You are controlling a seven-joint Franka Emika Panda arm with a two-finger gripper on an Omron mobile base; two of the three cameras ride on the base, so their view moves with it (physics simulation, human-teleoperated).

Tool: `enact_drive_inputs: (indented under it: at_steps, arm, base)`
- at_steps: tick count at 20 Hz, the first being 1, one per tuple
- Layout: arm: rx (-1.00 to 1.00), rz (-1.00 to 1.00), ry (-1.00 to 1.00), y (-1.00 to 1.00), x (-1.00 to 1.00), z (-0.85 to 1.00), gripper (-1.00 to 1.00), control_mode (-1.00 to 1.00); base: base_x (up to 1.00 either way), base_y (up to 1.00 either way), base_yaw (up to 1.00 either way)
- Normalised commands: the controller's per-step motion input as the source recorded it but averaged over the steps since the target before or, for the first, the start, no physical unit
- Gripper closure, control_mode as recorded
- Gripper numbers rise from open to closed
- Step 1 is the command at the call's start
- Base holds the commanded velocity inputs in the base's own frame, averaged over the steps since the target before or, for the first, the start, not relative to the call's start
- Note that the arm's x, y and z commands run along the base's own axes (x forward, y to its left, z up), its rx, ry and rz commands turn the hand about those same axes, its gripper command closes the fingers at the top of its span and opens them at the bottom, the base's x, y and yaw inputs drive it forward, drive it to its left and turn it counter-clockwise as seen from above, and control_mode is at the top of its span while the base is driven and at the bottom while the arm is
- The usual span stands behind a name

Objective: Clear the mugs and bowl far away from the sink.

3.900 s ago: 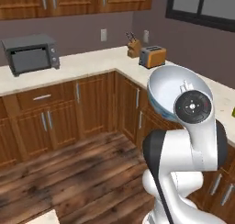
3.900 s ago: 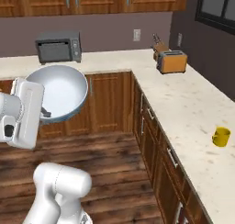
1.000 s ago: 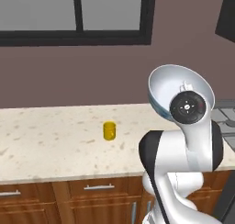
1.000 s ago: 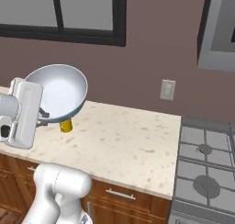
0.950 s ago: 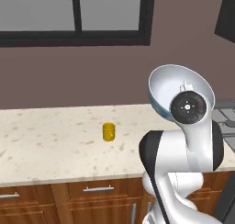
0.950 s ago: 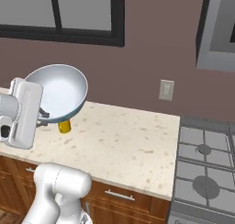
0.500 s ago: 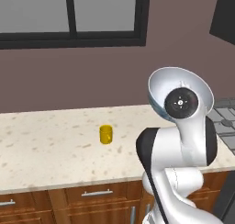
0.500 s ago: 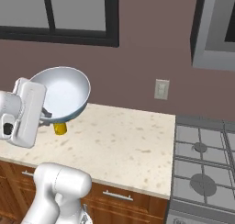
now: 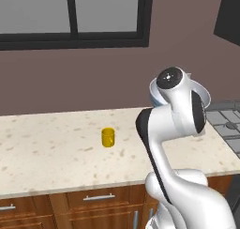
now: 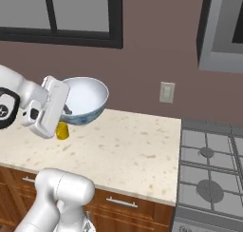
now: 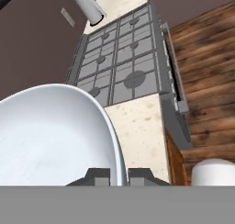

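One wide, round, glossy pale blue-white bowl with a darker blue outside is held in the air above the speckled cream stone worktop [image 10: 128,148], tipped a little on its side; its smooth inside holds nothing. The hand [image 11: 119,175] grips it with the jaws drawn narrow, one dark fingertip on each side of the bowl's thin rim, as the hand view shows. The white arm with dark joints [image 9: 171,129] rises from the base, bends at the elbow and carries the bowl at about its own shoulder height, hiding most of it in the left base view. On the worktop, below and behind the bowl's left edge in the right base view, stands a small bright yellow cylindrical mug [image 9: 108,137], upright. Right of the bowl, past the worktop's end, lies a grey gas hob with round burners [image 10: 209,174]. Behind the bowl a dark-framed window [image 10: 61,17] sits in the brown wall.
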Motion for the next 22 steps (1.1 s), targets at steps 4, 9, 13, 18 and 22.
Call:
enact_drive_inputs:
  at_steps: [4, 9, 13, 18, 22]
  arm:
    - [0.00, 0.00, 0.00, -0.05, 0.44, -0.07, 1.00, -1.00]
    - [0.00, 0.12, 0.00, -0.06, 0.31, -0.41, 1.00, -1.00]
    - [0.00, 0.12, 0.09, -0.05, 0.43, -0.44, 1.00, -1.00]
    - [0.00, 0.13, 0.06, -0.09, 0.50, -0.43, 1.00, -1.00]
    - [0.00, 0.13, 0.06, -0.12, 0.57, -0.47, 1.00, -1.00]
  base:
    - [0.00, 0.00, 0.00]
    - [0.00, 0.00, 0.00]
    - [0.00, 0.00, 0.00]
    - [0.00, 0.00, 0.00]
    - [0.00, 0.00, 0.00]
